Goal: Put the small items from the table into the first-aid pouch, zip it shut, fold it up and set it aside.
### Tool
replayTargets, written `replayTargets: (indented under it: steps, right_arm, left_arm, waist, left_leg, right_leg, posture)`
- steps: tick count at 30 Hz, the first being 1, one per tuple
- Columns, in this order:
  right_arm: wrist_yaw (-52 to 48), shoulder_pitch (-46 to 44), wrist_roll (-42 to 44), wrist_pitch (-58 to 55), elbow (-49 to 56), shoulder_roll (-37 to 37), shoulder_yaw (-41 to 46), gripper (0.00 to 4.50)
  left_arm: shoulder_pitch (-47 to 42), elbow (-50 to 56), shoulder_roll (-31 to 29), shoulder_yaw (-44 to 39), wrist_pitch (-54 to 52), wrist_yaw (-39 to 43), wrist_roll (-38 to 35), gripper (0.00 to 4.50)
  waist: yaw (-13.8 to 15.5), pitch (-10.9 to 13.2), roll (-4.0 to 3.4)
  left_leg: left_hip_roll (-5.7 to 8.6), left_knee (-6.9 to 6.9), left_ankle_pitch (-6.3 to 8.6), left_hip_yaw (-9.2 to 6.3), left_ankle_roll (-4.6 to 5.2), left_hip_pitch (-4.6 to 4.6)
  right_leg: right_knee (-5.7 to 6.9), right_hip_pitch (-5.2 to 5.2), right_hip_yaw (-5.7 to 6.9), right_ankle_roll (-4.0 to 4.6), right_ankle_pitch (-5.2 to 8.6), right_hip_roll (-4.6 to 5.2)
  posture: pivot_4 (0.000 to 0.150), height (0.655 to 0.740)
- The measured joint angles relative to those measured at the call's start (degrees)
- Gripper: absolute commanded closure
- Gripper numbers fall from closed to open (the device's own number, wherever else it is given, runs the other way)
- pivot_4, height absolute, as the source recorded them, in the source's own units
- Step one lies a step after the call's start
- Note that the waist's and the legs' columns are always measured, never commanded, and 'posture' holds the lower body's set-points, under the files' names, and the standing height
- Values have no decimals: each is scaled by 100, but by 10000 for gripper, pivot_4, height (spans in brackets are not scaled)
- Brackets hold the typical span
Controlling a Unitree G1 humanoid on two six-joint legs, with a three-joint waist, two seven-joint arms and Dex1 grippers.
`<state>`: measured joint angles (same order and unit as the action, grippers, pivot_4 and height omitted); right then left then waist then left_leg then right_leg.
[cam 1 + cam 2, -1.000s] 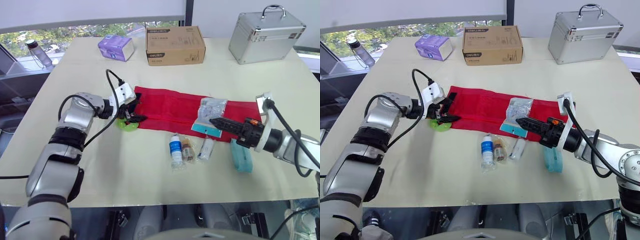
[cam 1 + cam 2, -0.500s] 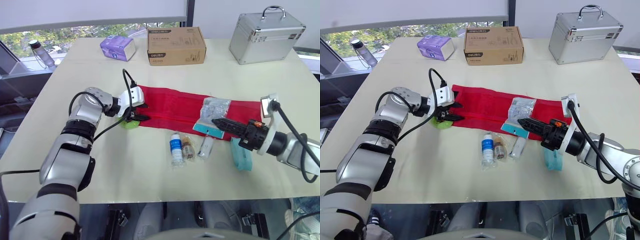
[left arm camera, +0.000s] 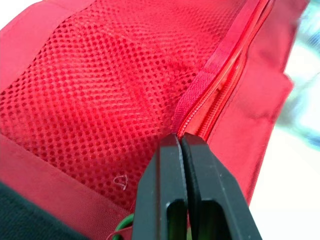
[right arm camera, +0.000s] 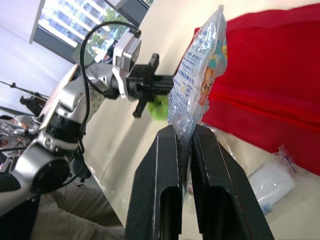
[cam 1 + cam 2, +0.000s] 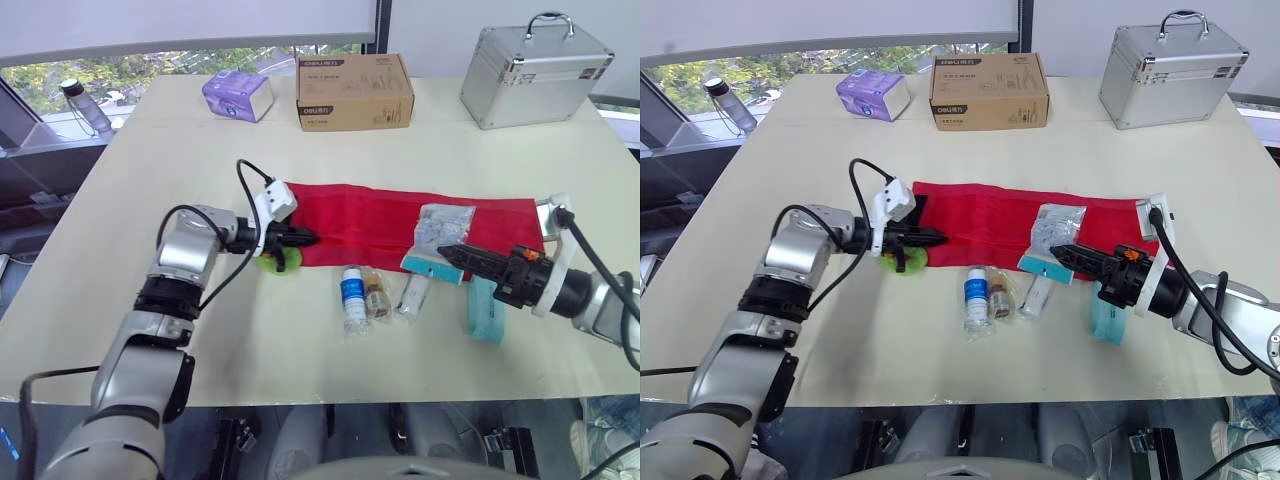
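My left jaws moved from the left end of the first-aid pouch [image 5: 370, 212] onto its zipper [image 3: 216, 97], pressed together. Right jaws still pinch the clear packet [image 5: 438, 226] over its right end, in the middle of the worktop [image 5: 150, 150]. I judge opening comes next.

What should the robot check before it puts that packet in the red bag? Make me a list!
1. Right jaws pinch the clear packet firmly: ok, they are shut on its lower edge.
2. Left jaws are at the zipper: ok, shut right against it.
3. Left jaws really hold the zipper pull: cannot tell.
4. Pocket is open wide enough for the packet: cannot tell.
5. Red pouch lies flat and unfolded on the table: ok.
6. All small items packed: not ok. The small bottle and teal roll lie outside the pouch.
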<state>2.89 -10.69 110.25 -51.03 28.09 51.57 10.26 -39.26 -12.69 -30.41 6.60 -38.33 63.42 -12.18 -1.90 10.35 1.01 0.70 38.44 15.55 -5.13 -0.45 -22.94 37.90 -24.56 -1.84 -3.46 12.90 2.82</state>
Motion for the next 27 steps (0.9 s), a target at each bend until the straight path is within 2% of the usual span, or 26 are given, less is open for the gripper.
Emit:
replayTargets:
  steps: [6, 10, 15, 27]
  right_arm:
    - [391, -876, -8, 61, -436, -602, -829, 45000]
    - [501, -1315, -285, -32, -904, -976, -1268, 45000]
    - [454, -1587, -560, -271, -1524, -1265, -1493, 45000]
    - [99, -2102, -1262, -1026, -2940, -2351, -1692, 45000]
  left_arm:
    - [83, 1425, 787, -461, -1698, -1533, -366, 44909]
    - [234, 1782, 1193, -451, -2102, -2206, -433, 44909]
    - [290, 1878, 1197, -377, -1962, -2358, -491, 44909]
    - [312, 1435, 841, -368, -988, -1932, -605, 44909]
  waist:
    - [-42, -1, 0]
    - [-21, -1, 0]
    - [-3, -1, -1]
    - [-29, -3, -3]
  left_leg:
    - [-2, -4, 0, 4, -1, 10]
    - [1, -3, -1, 5, -3, 8]
    - [2, -3, -2, 7, -3, 8]
    - [2, -4, -2, 10, -3, 9]
  right_leg:
    - [2, 1, -2, 0, 0, -4]
    - [2, 1, -3, 1, 0, -2]
    - [1, 1, -5, 1, 0, -2]
    - [4, -1, -7, 2, -1, -3]
  posture:
    - [1500, 7400]
    - [1500, 7400]
    - [1500, 7400]
    - [1500, 7400]
